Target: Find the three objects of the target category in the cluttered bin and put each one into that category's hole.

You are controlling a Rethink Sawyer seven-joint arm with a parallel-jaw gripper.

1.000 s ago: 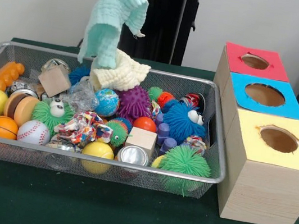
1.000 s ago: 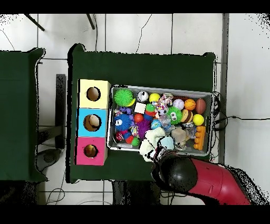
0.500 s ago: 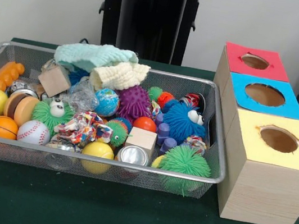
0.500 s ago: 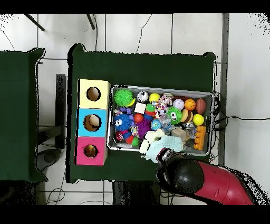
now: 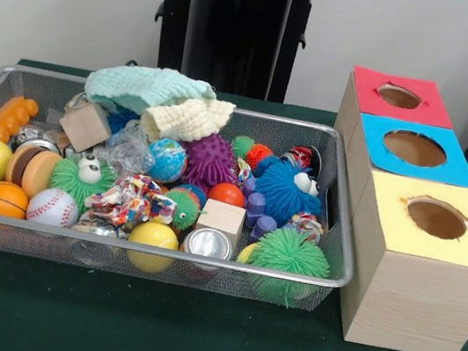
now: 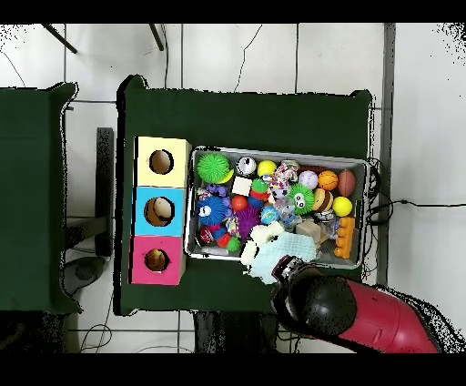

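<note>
The wire mesh bin (image 5: 337, 201) is sitting on the green table cloth (image 5: 190, 338), packed with toys. At the bin's 12 o'clock edge in the front view, a mint green washcloth (image 5: 145, 88) is lying crumpled on top of the pile, its long axis running from 9 to 3 o'clock. A cream washcloth (image 5: 188, 118) is touching it at its 4 o'clock side, lying along the same axis. In the overhead view both cloths are draping over the bin's 6 o'clock rim, just beside the red and black arm (image 6: 350, 314).

The gripper itself is distinguishable in both views, and its fingers are released.

The three-hole wooden box (image 5: 410, 301) is standing at the bin's 3 o'clock, with a red top (image 5: 371, 99), a blue top (image 5: 457, 171) and a yellow top (image 5: 394, 232).

No readable writing or labels are showing.
</note>
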